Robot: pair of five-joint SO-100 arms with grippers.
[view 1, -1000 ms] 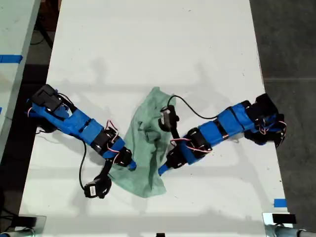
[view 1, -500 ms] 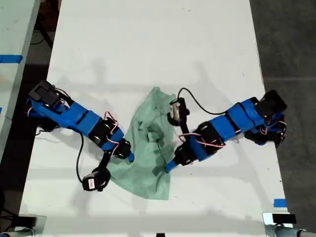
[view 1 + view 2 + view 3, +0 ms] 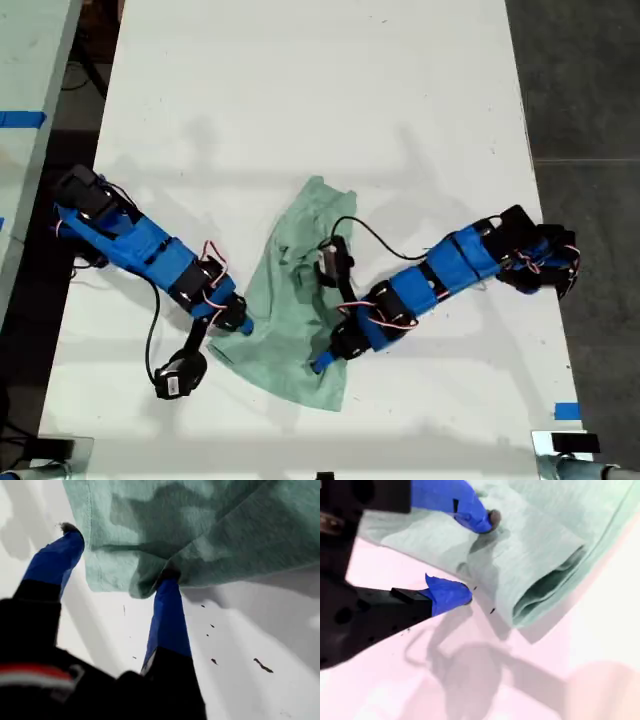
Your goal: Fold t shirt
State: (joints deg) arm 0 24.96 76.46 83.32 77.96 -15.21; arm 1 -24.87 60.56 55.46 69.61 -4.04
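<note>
Shirt status: not much of a fold going on. In the exterior view the t shirt [image 3: 300,300] lies rumpled on the white table [image 3: 300,100], a bit toward 6 o'clock from the middle, stretched in a slanted strip from roughly 12 down to 6. One blue arm reaches in from 9 o'clock and another from 3 o'clock, both with their tips at the lower half of the cloth. I can't tell which arm is which from that view.

My first gripper [image 3: 120,552] is spread wide. One finger is poked into the hem, the other is off the cloth over bare table, and nothing is pinched.

My second gripper [image 3: 477,555] is gaping too. It straddles an edge, one tip on top of the fabric and one on the table.

There's a doubled-over roll along one edge there, but I'd guess nearly all the real folding is left: grab, lift, lay over, flatten.
</note>
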